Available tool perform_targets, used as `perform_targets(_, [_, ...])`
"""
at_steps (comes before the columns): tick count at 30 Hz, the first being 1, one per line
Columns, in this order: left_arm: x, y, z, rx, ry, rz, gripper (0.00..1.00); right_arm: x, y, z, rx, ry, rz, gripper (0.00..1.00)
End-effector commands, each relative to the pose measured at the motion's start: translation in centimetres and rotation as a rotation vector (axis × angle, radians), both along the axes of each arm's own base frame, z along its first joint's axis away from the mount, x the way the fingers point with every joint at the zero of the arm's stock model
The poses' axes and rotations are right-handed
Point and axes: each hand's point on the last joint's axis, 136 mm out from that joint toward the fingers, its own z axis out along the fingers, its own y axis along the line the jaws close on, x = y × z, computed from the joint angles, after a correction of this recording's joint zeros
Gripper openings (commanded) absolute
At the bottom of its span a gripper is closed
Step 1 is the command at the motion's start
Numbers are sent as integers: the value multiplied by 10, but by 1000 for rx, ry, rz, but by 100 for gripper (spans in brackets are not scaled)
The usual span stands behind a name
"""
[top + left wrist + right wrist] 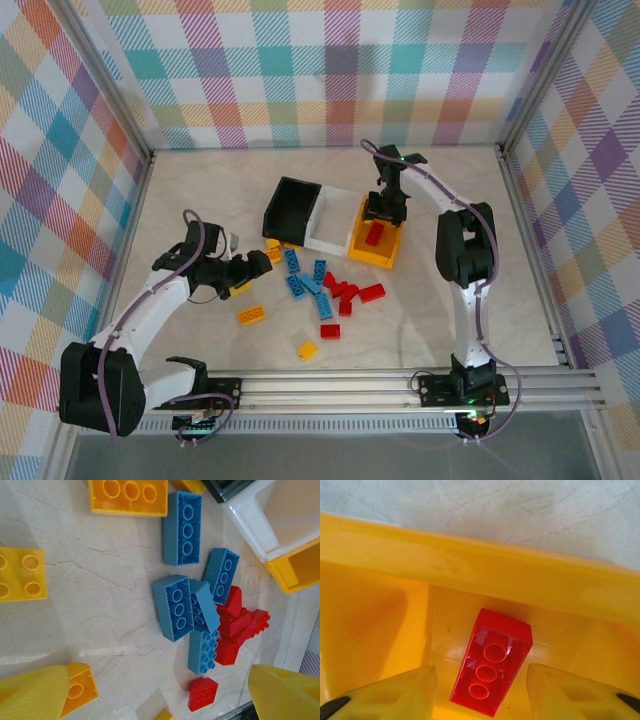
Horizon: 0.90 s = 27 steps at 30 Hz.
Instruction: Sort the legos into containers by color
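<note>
The right pincer [485, 695] hangs wide inside the yellow bin [470, 565], a red brick [492, 667] lying loose beneath it, so a skewed lift could tip the bin, while the left pincer [160, 700], also wide, may scatter the legos [192, 610] clustered on the surface [100, 605].

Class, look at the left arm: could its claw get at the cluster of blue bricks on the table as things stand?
Probably yes. The left claw is open and faces the blue bricks, with nothing lying over them; red bricks crowd just one side.
</note>
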Motion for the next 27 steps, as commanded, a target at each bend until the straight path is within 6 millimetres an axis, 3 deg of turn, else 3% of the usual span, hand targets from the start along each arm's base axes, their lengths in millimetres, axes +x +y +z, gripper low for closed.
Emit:
perform_targets(1, [-3,-1,5,0,-8,6,92,-7,2,42,44,-62,22,53])
perform_targets(5, [-4,-1,5,-2,-11,1,92,-33,0,80,98,-118,22,54])
perform_targets(9, [-3,-3,6,-10,-17,-3,92,-81,-2,91,113,-95,47,59])
perform_targets(13, [-2,-5,6,-23,-23,-5,91,-148,-7,76,117,7,3,66])
perform_targets(15, [-2,-6,5,-27,-22,-6,91,-178,-13,64,121,64,-98,80])
perform_targets(17, [-2,-8,3,-31,-20,-8,91,-201,-10,54,181,101,-214,89])
perform_targets(21, [0,-12,3,-42,-14,-11,90,-224,-6,45,255,97,-545,94])
perform_targets(27, [1,-14,8,-37,-18,-21,91,-227,-19,39,149,140,-784,90])
